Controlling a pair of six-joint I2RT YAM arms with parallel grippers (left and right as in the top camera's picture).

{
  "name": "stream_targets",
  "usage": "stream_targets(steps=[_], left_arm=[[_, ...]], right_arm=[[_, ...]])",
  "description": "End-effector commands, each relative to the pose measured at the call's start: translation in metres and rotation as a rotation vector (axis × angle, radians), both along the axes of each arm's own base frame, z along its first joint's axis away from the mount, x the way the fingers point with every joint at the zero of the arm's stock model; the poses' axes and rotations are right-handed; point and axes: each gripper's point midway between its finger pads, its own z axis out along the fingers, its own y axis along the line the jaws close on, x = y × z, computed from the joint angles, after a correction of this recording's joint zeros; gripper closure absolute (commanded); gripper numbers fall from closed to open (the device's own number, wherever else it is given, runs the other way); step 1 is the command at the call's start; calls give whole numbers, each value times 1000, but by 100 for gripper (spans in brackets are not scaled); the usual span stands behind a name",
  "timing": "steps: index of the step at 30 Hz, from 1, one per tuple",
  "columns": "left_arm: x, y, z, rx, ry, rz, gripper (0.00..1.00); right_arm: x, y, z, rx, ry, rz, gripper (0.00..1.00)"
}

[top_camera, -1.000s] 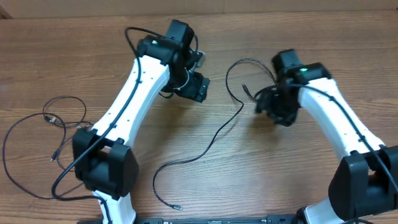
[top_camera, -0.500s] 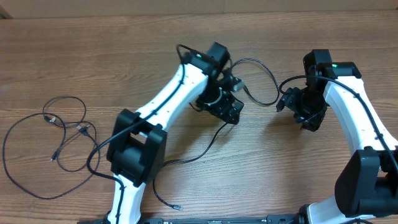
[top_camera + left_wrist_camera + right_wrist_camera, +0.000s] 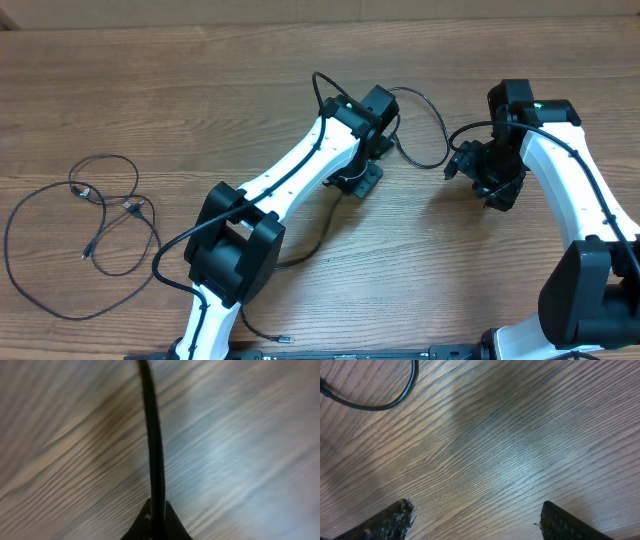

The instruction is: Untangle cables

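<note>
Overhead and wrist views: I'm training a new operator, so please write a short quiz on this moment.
1. True or false: the right gripper holds a cable.
2. In the left wrist view, the cable runs: A) out from between the left gripper's fingertips; B) beside them, untouched; C) across the top edge only.
3. Fill in: the loose cables lie nearer the ___ arm's base.
Key: 1 false; 2 A; 3 left.

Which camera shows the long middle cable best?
Overhead: the long cable shows over most of its length. The left wrist view shows one blurred stretch between its jaws; the right wrist view shows only a curve at the edge.
</note>
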Motion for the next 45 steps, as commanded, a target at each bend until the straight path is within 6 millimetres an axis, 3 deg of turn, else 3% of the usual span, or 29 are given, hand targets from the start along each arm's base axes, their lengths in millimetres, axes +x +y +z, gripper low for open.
stream_targets(steps=[1,6,8,10,15,17,20,25,45], left_arm=[[45,40,44,178,-254,155,96],[84,106,131,328,-574,381,96],[93,146,174,356,-689,517,96],[90,192,209,342,-753,680,96],[62,288,266,251,-827,1017,96],[50,307,279,185,-827,1081,96],[35,324,292,93,-819,1145,96],[8,354,308,94,-844,1232,96],[-5,372,319,198,-904,1266,96]], right_arm=[[2,-1,1,-9,-9,10,19],[-3,-1,-5,-9,7,10,20],[-7,-1,-11,-9,20,10,20],[-14,-1,-21,-9,40,9,20],[-23,0,-37,-6,61,9,20],[-24,1,-38,4,62,9,20],[-23,3,-38,16,60,8,20],[-24,4,-38,18,61,8,20],[-23,4,-38,18,60,8,20]])
